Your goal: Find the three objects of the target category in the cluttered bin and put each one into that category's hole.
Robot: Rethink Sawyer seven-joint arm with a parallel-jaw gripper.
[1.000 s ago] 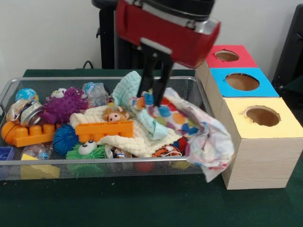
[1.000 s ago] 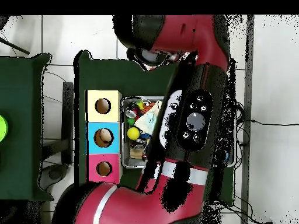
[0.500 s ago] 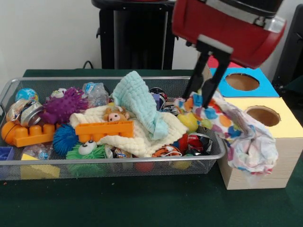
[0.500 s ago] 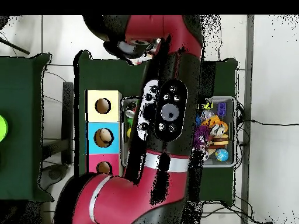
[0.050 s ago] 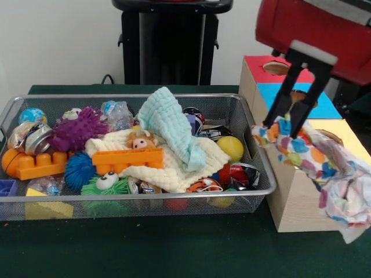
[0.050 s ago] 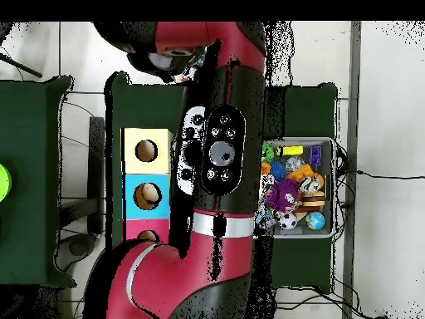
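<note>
Claw (image 5: 288, 123) of the red arm pinches a multicoloured polka-dot cloth (image 5: 324, 168), which hangs over the yellow-topped wooden box (image 5: 301, 197) beside the wire mesh bin (image 5: 249, 124).

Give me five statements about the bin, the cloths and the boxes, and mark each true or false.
1. The pincer grips a multicoloured spotted cloth. True.
2. That cloth hangs over the wire mesh bin. False: it hangs outside the bin, in front of the yellow-topped wooden box.
3. A pale mint folded cloth lies in the bin. True.
4. The orange toy building block lies on the green table. False: it rests in the bin on a cream cloth.
5. The blue-topped box stands between the red-topped box and the yellow-topped one. True.
</note>
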